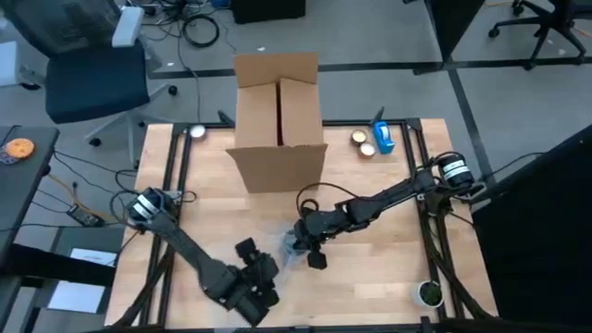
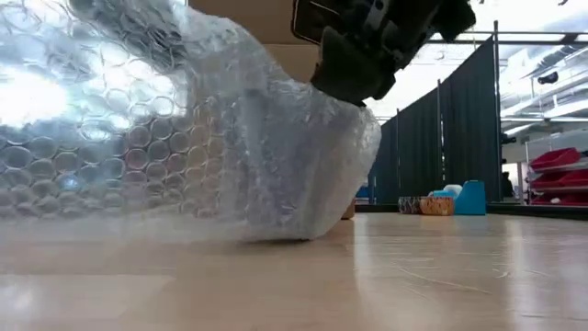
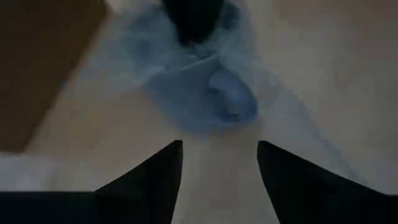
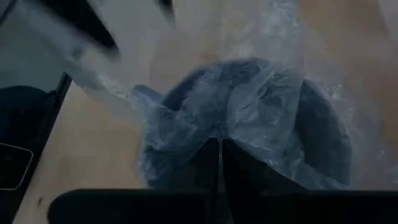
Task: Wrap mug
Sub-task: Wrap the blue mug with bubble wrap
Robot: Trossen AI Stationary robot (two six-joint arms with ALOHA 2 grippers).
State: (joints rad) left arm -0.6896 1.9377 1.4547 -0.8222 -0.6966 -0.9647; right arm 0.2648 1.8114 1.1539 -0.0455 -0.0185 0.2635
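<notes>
A dark blue mug (image 4: 317, 137) stands on the wooden table near its middle front, draped in clear bubble wrap (image 2: 184, 138). In the left wrist view the mug (image 3: 208, 99) shows through the wrap. My right gripper (image 4: 219, 146) is above the mug's mouth, shut on the wrap; it also shows in the high view (image 1: 301, 244) and the low view (image 2: 354, 87). My left gripper (image 3: 219, 146) stands open, short of the mug on its near-left side (image 1: 256, 264), with nothing between its fingers. The wrap's lower edge lies on the table. My right gripper pinches a gathered fold of the bubble wrap (image 4: 214, 127) between its two fingers, over the mug's open mouth. The fingers come from above, pointing down. The wrap spreads out from the pinch over the rim and down the mug's sides; the mug stays on the table.
An open cardboard box (image 1: 277, 120) stands at the table's far middle. At the far right lie a blue tape holder (image 1: 384, 139) and small round things (image 1: 363, 141). A small round object (image 1: 428, 294) sits at the near right corner. Bare wood lies to the right of the mug.
</notes>
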